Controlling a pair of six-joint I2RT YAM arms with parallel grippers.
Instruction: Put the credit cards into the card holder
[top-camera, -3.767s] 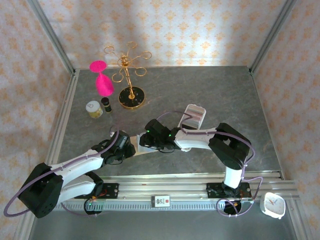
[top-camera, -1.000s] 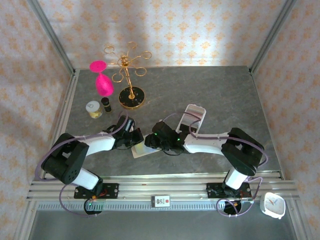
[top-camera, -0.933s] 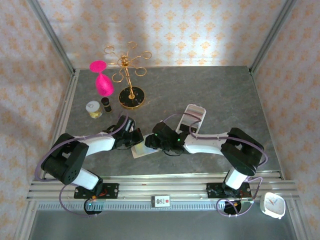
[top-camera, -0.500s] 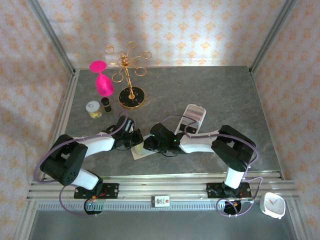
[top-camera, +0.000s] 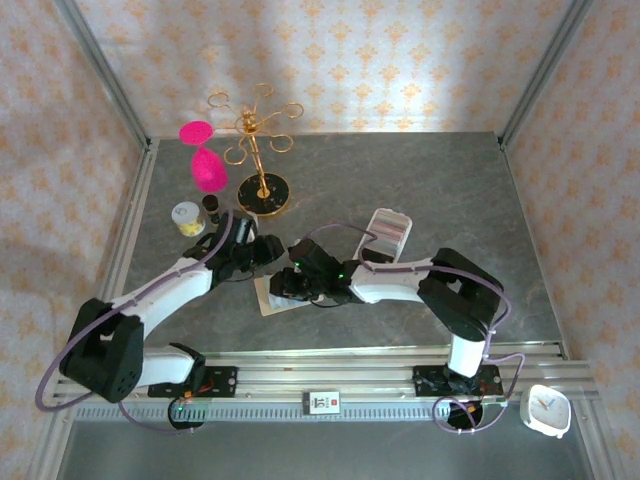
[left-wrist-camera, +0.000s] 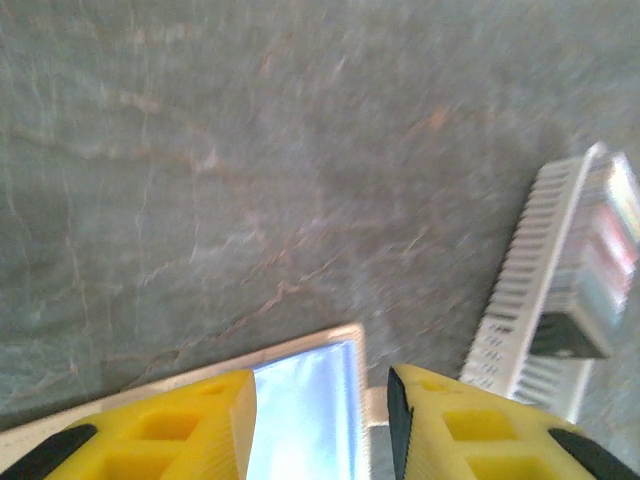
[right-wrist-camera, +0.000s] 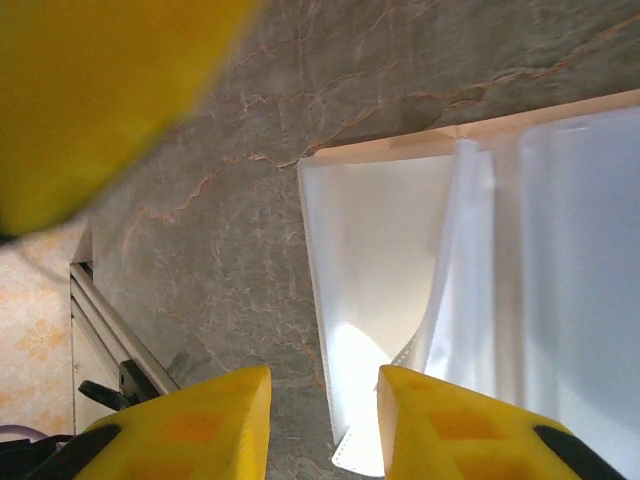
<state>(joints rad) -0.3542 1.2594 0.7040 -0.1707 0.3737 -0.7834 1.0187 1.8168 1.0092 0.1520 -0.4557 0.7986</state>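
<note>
Top external view: a grey stone table (top-camera: 420, 170) is seen, w/ both arms bent in toward frame centre. The card holder (top-camera: 268, 298), a pale booklet w/ clear sleeves, is laid flat just left of and below centre. A white ribbed tray (top-camera: 388, 230) is set right of centre, well apart from the holder, its long axis slanted lower left to upper right. The right claw (top-camera: 284, 286) is placed over the holder's upper right edge. The left claw (top-camera: 262, 250) is found just above and left of it.

Left wrist view: the left claw's fingers are partly parted and nothing is held; a sleeve of the holder is seen under the gap. The tray is at frame right, and the credit cards (left-wrist-camera: 606, 235) are kept in its upper-right part, blurred, w/ pink and teal made out.

Right wrist view: the right claw's fingers are parted too, w/ a lifted sleeve edge running down btw. them. The gap is far wider than the sheet, so no pinch is judged.

The cards thus lie right of both claws, at approx. equal reach. The left claw, free and facing the tray, is judged likelier to fetch.
</note>
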